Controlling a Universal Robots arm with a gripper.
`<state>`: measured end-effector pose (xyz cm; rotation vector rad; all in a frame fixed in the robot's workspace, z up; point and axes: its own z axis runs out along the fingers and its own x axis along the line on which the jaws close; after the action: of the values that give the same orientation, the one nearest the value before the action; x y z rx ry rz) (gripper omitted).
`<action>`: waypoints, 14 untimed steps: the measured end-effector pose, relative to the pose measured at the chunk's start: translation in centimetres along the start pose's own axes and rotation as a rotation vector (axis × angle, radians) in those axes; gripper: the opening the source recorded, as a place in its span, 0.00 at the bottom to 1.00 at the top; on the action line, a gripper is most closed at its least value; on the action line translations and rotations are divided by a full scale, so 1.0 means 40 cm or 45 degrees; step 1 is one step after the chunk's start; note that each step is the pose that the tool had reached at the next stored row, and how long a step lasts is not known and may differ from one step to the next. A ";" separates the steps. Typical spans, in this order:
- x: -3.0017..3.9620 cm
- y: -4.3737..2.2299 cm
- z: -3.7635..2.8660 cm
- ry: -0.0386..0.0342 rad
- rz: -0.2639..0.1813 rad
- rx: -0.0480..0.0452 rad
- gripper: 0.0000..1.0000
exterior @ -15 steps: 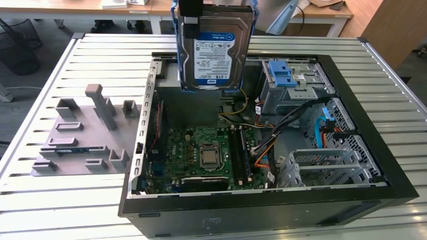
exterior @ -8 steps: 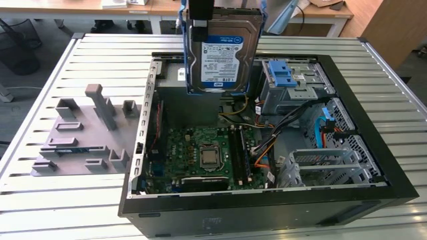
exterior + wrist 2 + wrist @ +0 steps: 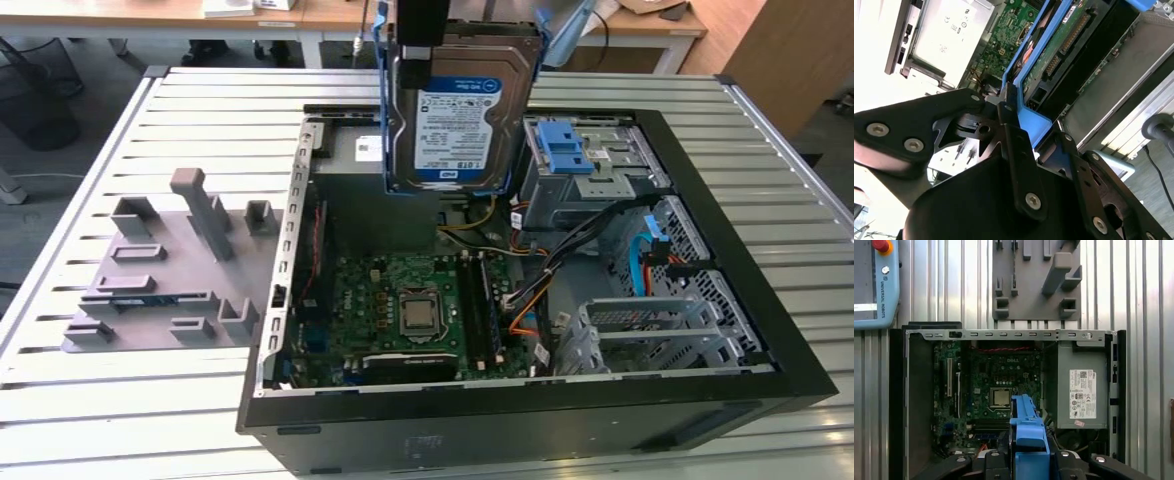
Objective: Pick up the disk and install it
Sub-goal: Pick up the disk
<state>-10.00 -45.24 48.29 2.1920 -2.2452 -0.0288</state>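
- Clamping the fingers (image 3: pixel 1013 145) of the gripper (image 3: pixel 1016 115) onto the blue frame of one disk (image 3: pixel 461 110).
- Hanging it upright over the open computer case (image 3: pixel 747 250).
- Housing one motherboard (image 3: pixel 400 300), one grey box (image 3: pixel 1081 390) and one light-blue latch (image 3: pixel 567 150).
- Resting on the counter (image 3: pixel 134 410) beside one grey fixture plate (image 3: pixel 160 290).

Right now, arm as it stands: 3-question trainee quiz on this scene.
1. True or false: the disk lies flat inside the case.
2. The gripper is: A) shut on the disk's blue frame; B) open, empty; C) shut, empty.
3. In the exterior view, on which side of the case does the grey plate sit?
Key: 1 false, it is held upright above the case; 2 A; 3 the exterior view's left.
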 end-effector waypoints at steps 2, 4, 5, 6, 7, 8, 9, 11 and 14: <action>0.003 -0.006 0.000 0.0000 0.000 0.000 0.36; 0.005 -0.013 0.000 0.0000 0.000 0.000 0.36; 0.007 -0.017 0.000 0.0001 0.000 0.000 0.36; 0.008 -0.020 0.000 0.0001 0.000 0.000 0.36; 0.009 -0.024 0.000 0.0001 0.000 0.000 0.36; 0.010 -0.028 0.000 -0.0001 0.000 0.000 0.36; 0.011 -0.032 -0.001 0.0000 0.000 0.000 0.36; 0.013 -0.038 -0.001 0.0000 0.000 0.000 0.36; 0.013 -0.039 -0.001 0.0000 0.000 0.000 0.36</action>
<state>-8.44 -45.80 48.29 2.1920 -2.2452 -0.0288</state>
